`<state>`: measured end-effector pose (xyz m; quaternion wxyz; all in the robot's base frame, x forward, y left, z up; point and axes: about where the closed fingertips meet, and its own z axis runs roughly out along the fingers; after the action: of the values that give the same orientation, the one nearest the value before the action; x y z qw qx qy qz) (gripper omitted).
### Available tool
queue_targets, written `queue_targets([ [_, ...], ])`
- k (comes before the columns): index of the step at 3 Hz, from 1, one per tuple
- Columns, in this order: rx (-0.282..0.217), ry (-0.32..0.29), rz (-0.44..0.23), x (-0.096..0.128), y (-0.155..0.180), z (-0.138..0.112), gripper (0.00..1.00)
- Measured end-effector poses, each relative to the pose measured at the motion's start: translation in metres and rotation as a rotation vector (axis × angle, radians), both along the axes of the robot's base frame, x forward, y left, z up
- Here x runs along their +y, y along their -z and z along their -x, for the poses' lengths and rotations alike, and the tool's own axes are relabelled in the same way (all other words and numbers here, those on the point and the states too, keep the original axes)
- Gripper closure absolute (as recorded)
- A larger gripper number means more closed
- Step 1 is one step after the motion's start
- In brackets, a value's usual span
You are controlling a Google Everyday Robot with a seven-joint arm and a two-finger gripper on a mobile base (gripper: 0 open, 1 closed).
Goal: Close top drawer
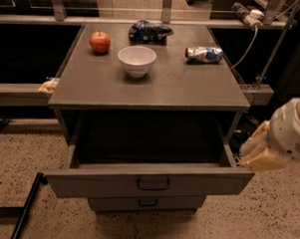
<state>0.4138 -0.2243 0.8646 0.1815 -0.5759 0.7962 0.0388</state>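
Tool (258, 152) hanging beside the open top drawer (97, 184), closing not yet begun

The tool sits low at the right edge of the view, just off the drawer's right front corner; whether it touches the drawer cannot be told, nor whether it is spread or pressed together. The top drawer lies to the tool's left, pulled far out from under the desk (191, 93), its cavity dark and seemingly bare. Its front panel and loop handle (153, 184) are left of and slightly below the tool. By my reading the whole task remains: the tool must get in front of the panel and push it back until it sits flush with the narrower drawer front (111, 203) beneath
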Motion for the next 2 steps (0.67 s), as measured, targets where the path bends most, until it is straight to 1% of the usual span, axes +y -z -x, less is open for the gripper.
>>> queue_targets([
  [1,0.003,0.004,-0.001,0.0003,0.0044,0.0020,0.89],
  [2,0.002,0.004,-0.001,0.0003,0.0041,0.0019,1.00],
])
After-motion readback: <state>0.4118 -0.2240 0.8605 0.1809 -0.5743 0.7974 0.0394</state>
